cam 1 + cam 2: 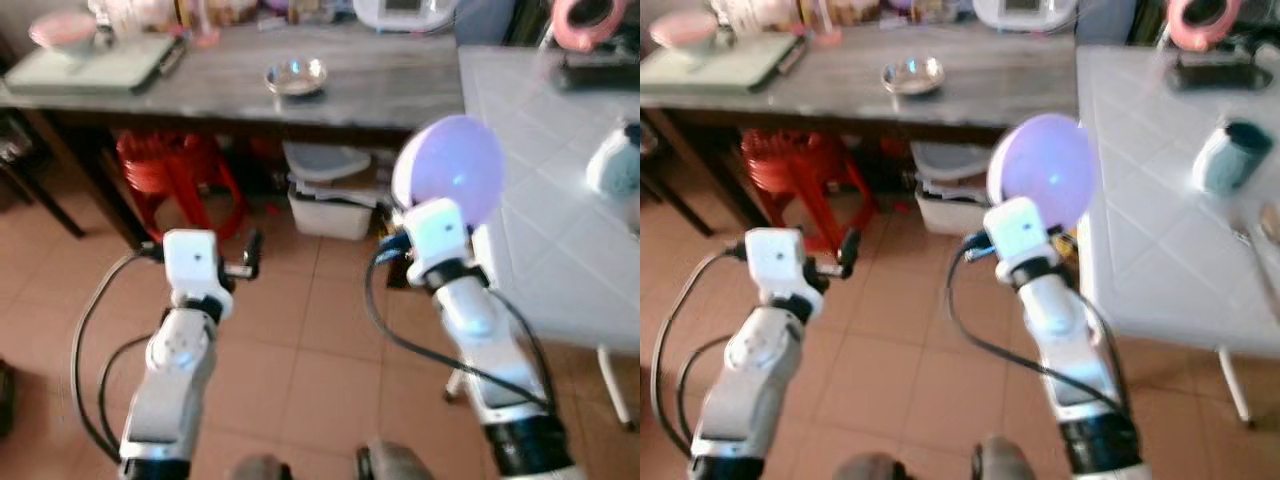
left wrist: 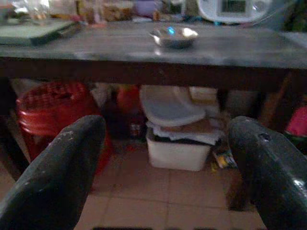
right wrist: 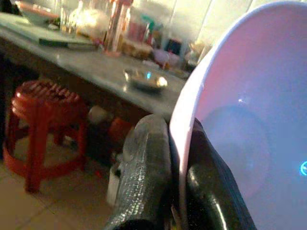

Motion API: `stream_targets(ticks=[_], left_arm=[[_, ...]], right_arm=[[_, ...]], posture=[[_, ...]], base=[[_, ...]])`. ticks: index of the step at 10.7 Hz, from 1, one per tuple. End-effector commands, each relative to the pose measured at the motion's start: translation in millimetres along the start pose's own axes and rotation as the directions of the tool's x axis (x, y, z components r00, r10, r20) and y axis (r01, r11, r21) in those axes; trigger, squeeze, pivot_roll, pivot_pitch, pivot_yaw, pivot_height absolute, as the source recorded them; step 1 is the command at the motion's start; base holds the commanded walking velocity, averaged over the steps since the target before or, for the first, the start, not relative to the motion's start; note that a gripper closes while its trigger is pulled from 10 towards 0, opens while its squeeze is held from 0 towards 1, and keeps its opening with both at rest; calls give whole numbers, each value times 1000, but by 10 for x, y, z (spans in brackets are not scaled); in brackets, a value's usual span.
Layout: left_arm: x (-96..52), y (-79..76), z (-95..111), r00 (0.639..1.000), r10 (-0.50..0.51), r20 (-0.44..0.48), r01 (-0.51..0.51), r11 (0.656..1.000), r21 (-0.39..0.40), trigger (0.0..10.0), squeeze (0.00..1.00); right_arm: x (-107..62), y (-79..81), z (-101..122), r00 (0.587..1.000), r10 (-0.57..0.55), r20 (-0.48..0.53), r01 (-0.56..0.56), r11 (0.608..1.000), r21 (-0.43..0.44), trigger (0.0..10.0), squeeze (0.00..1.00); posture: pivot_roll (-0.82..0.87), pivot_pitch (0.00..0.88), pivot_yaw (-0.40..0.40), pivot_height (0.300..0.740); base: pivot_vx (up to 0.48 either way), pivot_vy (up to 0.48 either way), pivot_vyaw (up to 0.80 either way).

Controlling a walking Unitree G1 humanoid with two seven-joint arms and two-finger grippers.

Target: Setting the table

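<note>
1. Right gripper [image 3: 175, 191] is clamped on the rim of a pale lilac bowl [image 1: 450, 170], one black finger [image 3: 146, 177] on each side of the edge.
2. Held on edge, the bowl stands upright above the right wrist, its hollow facing the head camera, just beside the near corner of the white tiled table [image 1: 540, 190].
3. Left gripper [image 2: 165, 177] hangs empty over the terracotta floor [image 1: 290, 340], its two fingers spread wide apart.
4. Ahead runs a long grey counter [image 1: 380, 90] carrying a small metal bowl [image 1: 296, 76], a green tray [image 1: 90, 65] with a pink bowl [image 1: 62, 30] on it, and blurred jars at the back.
5. Under the counter stand a red plastic stool [image 1: 180, 170] and a white bin [image 1: 330, 200].
6. On the white table, well apart from the held bowl, sits a teal cup [image 1: 1232, 155].
</note>
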State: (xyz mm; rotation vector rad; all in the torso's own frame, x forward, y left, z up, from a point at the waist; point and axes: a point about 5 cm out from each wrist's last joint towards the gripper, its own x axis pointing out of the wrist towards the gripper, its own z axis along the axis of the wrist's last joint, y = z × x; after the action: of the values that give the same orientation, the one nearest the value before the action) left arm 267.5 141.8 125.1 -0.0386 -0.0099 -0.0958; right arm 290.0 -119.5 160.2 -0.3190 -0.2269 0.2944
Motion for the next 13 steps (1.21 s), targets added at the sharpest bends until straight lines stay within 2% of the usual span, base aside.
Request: stream_targets(ticks=[1, 5, 8, 10, 13], left_arm=[[-6, 85, 32, 1000, 26, 12, -26, 999, 24, 10000, 0], [-5, 56, 46, 1000, 12, 25, -12, 1000, 23, 10000, 0], [-6, -10, 72, 999, -22, 45, 22, 1000, 12, 10000, 0], [13, 0, 96, 998, -23, 60, 21, 999, 40, 10000, 0], [19, -38, 102, 997, -45, 60, 45, 999, 13, 10000, 0]], right_arm=[[39, 60, 120, 998, 21, 52, -21, 1000, 3, 10000, 0], [29, 86, 123, 998, 29, 57, -29, 1000, 7, 10000, 0], [49, 104, 114, 998, 34, 54, -34, 999, 7, 10000, 0], [60, 126, 117, 997, 45, 56, -45, 999, -3, 10000, 0], [82, 121, 101, 999, 24, 44, -24, 1000, -7, 10000, 0]], posture=[[38, 87, 59, 740], [38, 88, 62, 740], [38, 88, 63, 740], [36, 83, 67, 740], [34, 85, 72, 740]], base=[[398, 270, 0], [398, 266, 0], [480, 0, 0], [480, 0, 0], [466, 0, 0]])
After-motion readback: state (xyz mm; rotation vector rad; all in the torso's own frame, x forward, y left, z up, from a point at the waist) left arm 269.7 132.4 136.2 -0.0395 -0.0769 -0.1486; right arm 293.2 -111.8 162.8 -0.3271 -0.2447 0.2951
